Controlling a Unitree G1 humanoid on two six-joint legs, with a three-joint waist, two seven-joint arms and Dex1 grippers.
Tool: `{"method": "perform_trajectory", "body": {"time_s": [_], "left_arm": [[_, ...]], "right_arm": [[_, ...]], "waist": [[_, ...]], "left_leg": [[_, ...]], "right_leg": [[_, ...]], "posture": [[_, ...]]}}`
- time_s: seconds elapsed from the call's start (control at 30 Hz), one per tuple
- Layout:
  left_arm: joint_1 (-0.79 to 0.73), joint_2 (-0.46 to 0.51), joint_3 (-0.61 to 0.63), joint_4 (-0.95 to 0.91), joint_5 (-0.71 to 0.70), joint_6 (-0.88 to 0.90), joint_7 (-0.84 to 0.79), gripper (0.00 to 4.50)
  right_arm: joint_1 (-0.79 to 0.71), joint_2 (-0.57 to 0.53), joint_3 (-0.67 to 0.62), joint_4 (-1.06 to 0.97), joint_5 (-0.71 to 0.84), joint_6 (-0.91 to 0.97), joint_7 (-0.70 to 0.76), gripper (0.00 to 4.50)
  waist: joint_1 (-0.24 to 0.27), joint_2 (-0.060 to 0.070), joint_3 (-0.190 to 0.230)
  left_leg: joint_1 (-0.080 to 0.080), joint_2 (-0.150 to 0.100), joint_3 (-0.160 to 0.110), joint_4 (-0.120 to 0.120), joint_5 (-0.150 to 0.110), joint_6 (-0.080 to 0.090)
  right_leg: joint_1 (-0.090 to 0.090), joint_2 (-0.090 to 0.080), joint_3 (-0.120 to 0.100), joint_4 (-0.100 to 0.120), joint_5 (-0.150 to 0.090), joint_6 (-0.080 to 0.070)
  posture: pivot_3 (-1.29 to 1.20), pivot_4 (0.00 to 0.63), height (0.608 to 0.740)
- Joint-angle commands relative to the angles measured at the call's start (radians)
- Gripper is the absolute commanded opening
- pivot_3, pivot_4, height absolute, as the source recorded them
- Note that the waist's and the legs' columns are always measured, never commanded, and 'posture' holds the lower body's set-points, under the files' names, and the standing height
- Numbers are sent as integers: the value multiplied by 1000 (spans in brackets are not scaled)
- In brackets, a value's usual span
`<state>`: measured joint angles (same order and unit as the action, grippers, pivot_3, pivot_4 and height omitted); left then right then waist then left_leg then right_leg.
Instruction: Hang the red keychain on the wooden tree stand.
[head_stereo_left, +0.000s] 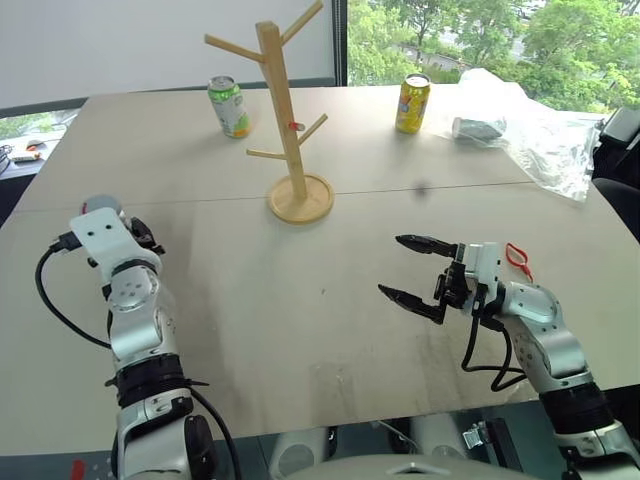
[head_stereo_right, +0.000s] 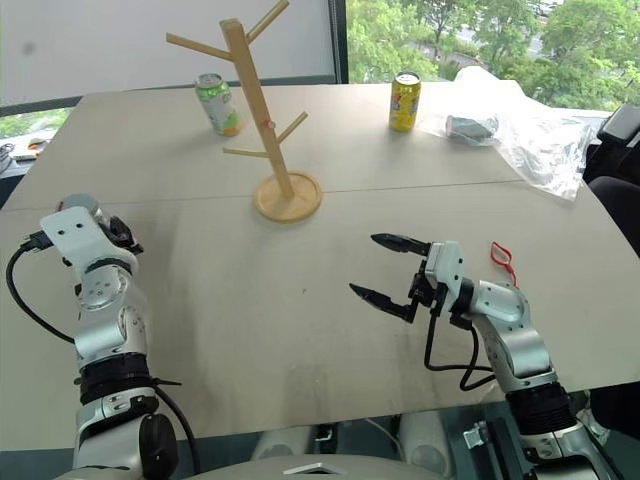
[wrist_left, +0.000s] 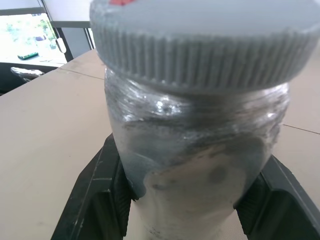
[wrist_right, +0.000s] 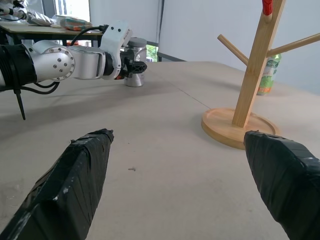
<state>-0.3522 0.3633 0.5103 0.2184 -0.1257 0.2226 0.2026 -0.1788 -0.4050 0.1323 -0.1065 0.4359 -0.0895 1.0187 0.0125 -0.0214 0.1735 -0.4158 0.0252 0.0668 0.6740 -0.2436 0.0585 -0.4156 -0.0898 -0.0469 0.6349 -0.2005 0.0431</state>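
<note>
Keychain first: the red keychain (head_stereo_left: 518, 257) lay flat on the desk (head_stereo_left: 300, 330), well apart from the wooden tree stand (head_stereo_left: 284, 120), toward the desk's right edge and just behind the right arm's wrist. Nothing touched it. The wooden tree stand stood upright on its round base near the middle of the desk, with a small red tag (head_stereo_left: 294, 126) on its pole. The right tool (head_stereo_left: 410, 270) hovered above the desk in front of and to the right of the stand, its two black fingers spread wide with nothing between them, tips pointing left. A green can (head_stereo_left: 229, 106) stood behind and to the left of the stand, a yellow can (head_stereo_left: 412, 103) behind and to its right, and farther right of the stand lay a crumpled clear plastic bag (head_stereo_left: 530, 125) with a dark can (head_stereo_left: 478, 128) on its side. Far to the left of the stand, the left tool (wrist_left: 185, 200) had its fingers (wrist_left: 95, 200) set wide apart either side of a clear jar with a grey ribbed lid (wrist_left: 200, 100), pressed against its sides.
</note>
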Motion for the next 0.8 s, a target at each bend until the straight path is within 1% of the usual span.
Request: {"method": "perform_trajectory", "body": {"time_s": [0.03,0.07,0.1,0.47,0.8], "left_arm": [[4,-12,8,-8,-16,-9,9,3911],[4,-15,10,-11,-18,-11,13,4283],[3,-17,9,-14,-19,-10,16,4407],[-7,-37,-1,-59,-13,-26,48,4407],[4,-66,-11,-298,63,-173,150,4407]], "right_arm": [[-18,4,-15,-13,10,-2,5,4500],[-16,3,-16,-10,9,-5,6,4500],[-14,3,-17,-8,8,-8,8,4500],[-4,2,-22,-11,6,-8,0,4500],[4,2,-28,-11,6,-14,-3,4500]], "waist": [[0,0,0],[0,-1,0],[1,-1,0],[1,-2,1],[1,-2,1]], "left_leg": [[0,0,0,0,0,0],[0,0,0,0,0,0],[-1,0,0,0,0,0],[-1,0,1,-1,0,0],[-1,0,1,-2,0,0]], "right_leg": [[0,0,0,0,0,0],[0,0,0,0,0,0],[0,0,0,-1,0,0],[0,0,0,-2,0,0],[0,-1,0,-3,0,0]], "posture": [[0,150,740],[0,150,740],[0,150,740],[0,150,740],[0,150,740]]}}
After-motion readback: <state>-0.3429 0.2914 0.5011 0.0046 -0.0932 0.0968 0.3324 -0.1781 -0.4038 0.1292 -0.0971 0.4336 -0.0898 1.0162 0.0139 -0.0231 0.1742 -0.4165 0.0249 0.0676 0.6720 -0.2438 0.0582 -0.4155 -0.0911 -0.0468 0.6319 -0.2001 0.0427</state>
